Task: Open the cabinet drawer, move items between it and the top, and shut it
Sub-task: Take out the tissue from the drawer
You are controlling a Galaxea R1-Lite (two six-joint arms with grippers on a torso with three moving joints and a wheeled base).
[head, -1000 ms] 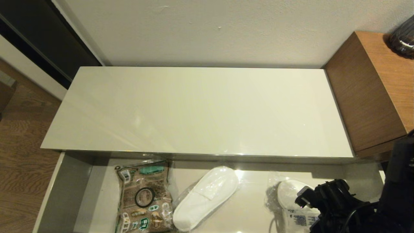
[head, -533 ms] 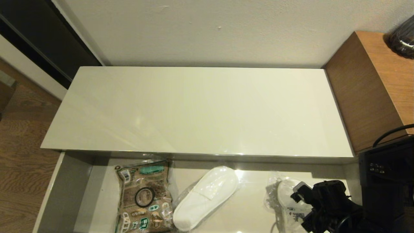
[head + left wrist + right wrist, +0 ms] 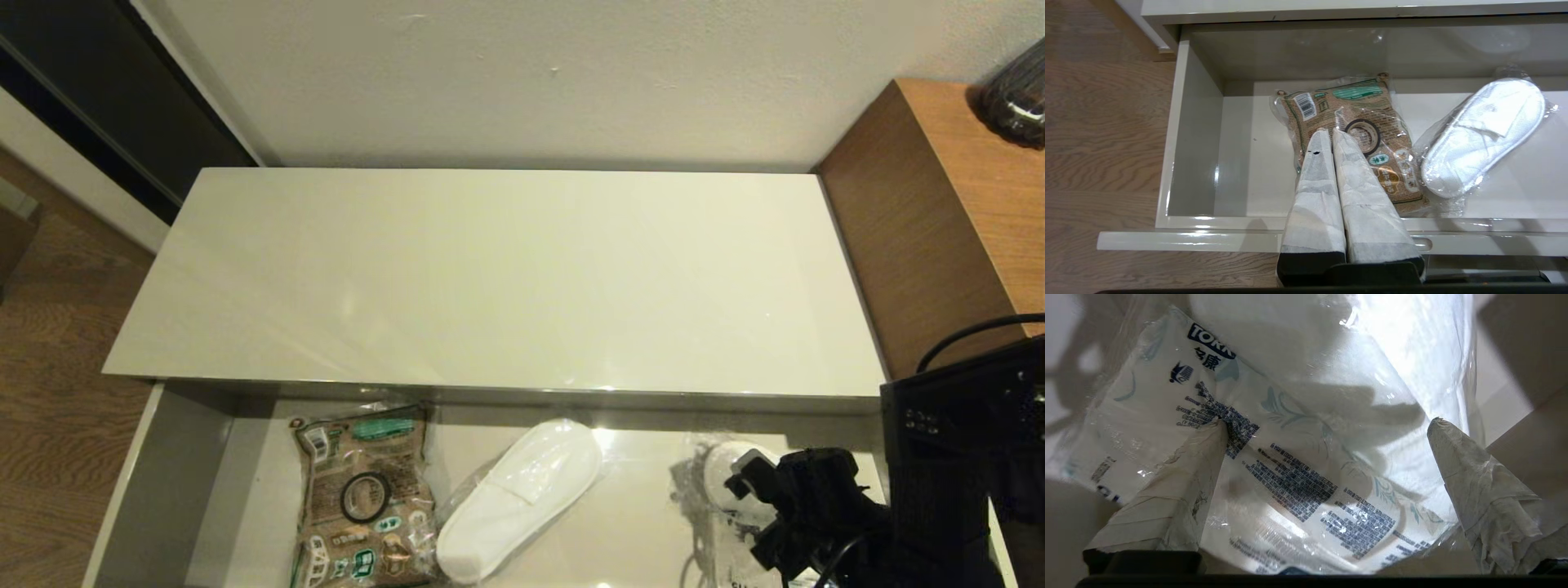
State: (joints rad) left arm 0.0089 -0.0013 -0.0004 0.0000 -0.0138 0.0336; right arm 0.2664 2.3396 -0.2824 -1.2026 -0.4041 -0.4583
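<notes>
Drawer (image 3: 175,490): pulled out, at 6 o'clock in the head view; its front edge with the long slots shows in the left wrist view.
Top (image 3: 498,278): the shiny cream slab above the drawer; nothing lies on it.
Tissue pack (image 3: 1274,469): flat in the drawer at the right end, about 5 o'clock in the head view; a second clear-wrapped white thing lies touching it; I cannot tell what that one is.
Slipper (image 3: 518,498): in clear wrap, in the middle of the drawer, just beside the brown bag (image 3: 363,494); well apart from the tissue pack.
Right gripper (image 3: 1327,424): low over the tissue pack; fingers spread wide, one over the pack, the other past its edge; the pads are at the wrap, but the pack is not pinched yet.
Left gripper (image 3: 1327,132): fingers pressed together, holding nothing; it hangs above the brown bag and seems to be just waiting.
Step now: the drawer is open; I think the right gripper is getting ready to grab the tissue pack.
Next move: close the fingers on the pack, gently, because it is soft and the wrap is slippery; then lift it clear of the drawer wall and carry it toward 12 o'clock onto the top.
Watch out: the fingers may catch the wrapped thing beside the pack too.
</notes>
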